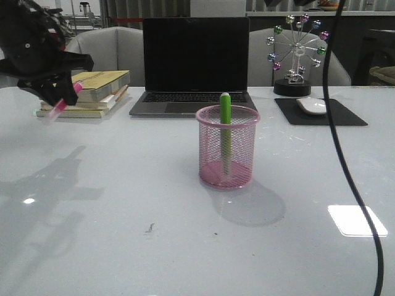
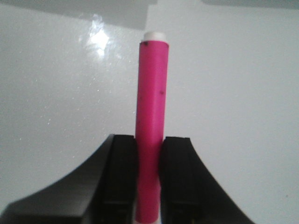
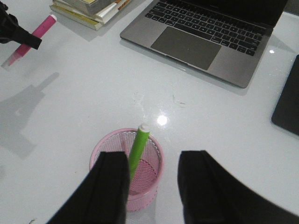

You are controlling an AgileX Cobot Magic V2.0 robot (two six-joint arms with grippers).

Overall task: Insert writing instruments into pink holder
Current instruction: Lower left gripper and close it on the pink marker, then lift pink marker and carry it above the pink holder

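The pink holder [image 1: 227, 148] stands upright at the middle of the table, with the lime green marker [image 1: 226, 111] leaning inside it and its tip above the rim. My left gripper [image 1: 58, 98] hangs low at the far left, shut on the pink marker [image 1: 62, 106], whose pale end points down and to the left. In the left wrist view the pink marker [image 2: 152, 84] is clamped between the fingers of the gripper [image 2: 150, 140]. My right gripper [image 3: 153, 156] is open and empty above the holder [image 3: 110, 149] and the green marker [image 3: 137, 147]. The pink marker [image 3: 32, 32] also shows there.
An open laptop [image 1: 196, 61] sits behind the holder. A stack of books [image 1: 92, 92] lies at the back left, behind the left gripper. At the back right are a ferris-wheel ornament [image 1: 296, 55] and a mouse [image 1: 311, 106] on a black pad [image 1: 345, 117]. A black cable [image 1: 345, 154] hangs at the right.
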